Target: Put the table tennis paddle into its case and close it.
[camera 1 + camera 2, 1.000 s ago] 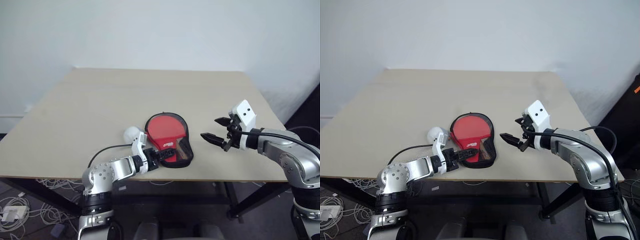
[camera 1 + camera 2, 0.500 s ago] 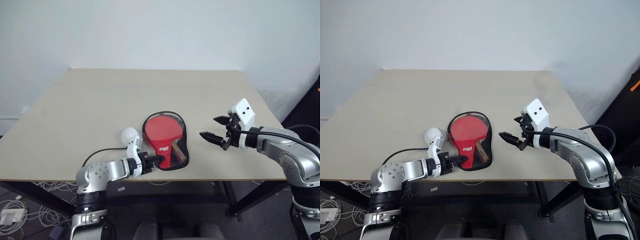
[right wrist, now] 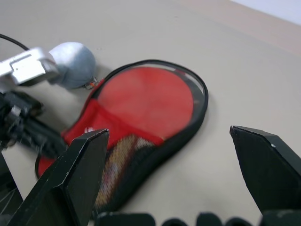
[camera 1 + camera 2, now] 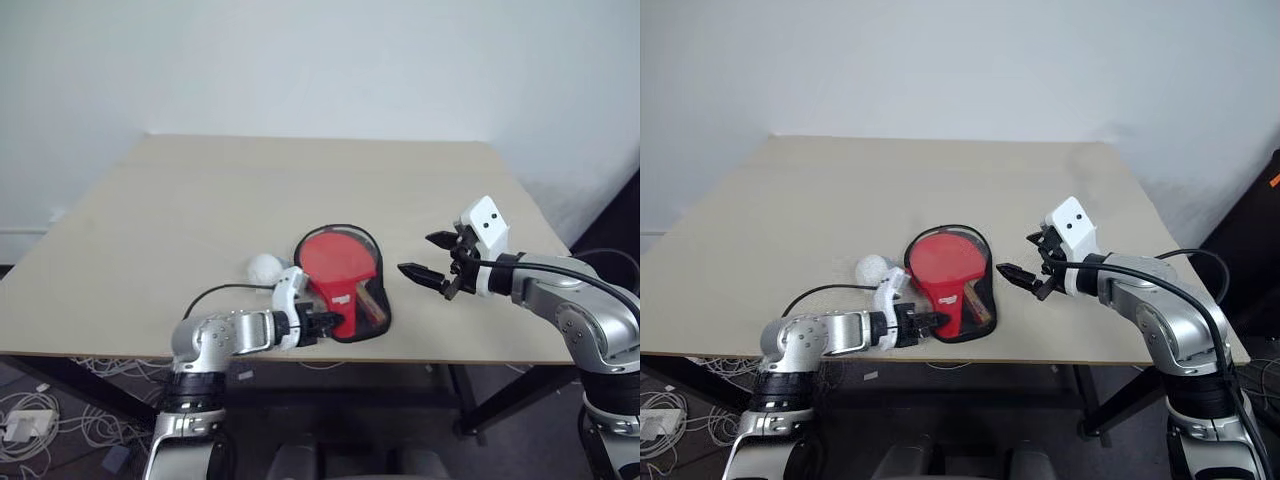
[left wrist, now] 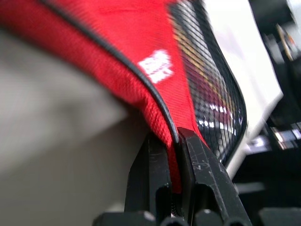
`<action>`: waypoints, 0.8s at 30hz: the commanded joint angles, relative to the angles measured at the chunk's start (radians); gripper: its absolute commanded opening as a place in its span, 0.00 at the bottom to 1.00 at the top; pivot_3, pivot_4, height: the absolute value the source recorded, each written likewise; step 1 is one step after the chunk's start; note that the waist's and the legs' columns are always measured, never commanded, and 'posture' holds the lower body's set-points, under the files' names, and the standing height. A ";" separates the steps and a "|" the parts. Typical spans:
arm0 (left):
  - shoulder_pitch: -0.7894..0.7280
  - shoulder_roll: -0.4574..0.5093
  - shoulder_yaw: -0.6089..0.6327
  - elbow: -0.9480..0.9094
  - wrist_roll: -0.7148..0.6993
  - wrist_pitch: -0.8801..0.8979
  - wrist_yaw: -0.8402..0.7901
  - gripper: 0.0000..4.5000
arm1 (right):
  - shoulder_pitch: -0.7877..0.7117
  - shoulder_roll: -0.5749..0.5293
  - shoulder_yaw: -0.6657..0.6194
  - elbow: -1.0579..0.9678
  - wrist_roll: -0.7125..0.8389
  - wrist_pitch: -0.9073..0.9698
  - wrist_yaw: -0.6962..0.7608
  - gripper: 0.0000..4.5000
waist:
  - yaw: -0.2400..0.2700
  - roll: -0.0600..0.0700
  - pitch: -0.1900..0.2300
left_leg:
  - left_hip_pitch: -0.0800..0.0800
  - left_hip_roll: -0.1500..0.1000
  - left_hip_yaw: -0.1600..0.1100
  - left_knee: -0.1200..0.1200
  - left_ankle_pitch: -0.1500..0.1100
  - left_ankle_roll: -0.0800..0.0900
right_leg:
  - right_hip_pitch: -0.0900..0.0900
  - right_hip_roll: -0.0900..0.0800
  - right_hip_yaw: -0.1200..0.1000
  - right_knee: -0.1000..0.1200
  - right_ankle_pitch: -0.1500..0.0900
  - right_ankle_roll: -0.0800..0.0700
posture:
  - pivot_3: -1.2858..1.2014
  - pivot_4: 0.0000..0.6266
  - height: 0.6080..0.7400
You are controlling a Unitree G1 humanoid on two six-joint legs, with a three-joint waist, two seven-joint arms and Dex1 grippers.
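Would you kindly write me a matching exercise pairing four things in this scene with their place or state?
Things:
1. left gripper
2. right gripper
3. pale grey-white ball
4. red-faced table tennis paddle

States:
A. inside the black-trimmed soft zip case
B. open, above the beige wooden table
C. lying on the table beside the case
D. shut on the case's edge

Pairs: 1-D, 2-B, 3-C, 4-A
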 commanded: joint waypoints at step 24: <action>0.099 0.070 -0.096 -0.318 -0.328 0.223 0.013 0.02 | -0.020 -0.066 0.007 0.023 -0.020 -0.031 0.071 1.00 | -0.003 0.000 0.001 | 0.000 0.001 0.000 -0.001 0.000 0.000 | -0.002 0.001 0.001 0.001 0.000 0.000 | 0.52 0.00 1.00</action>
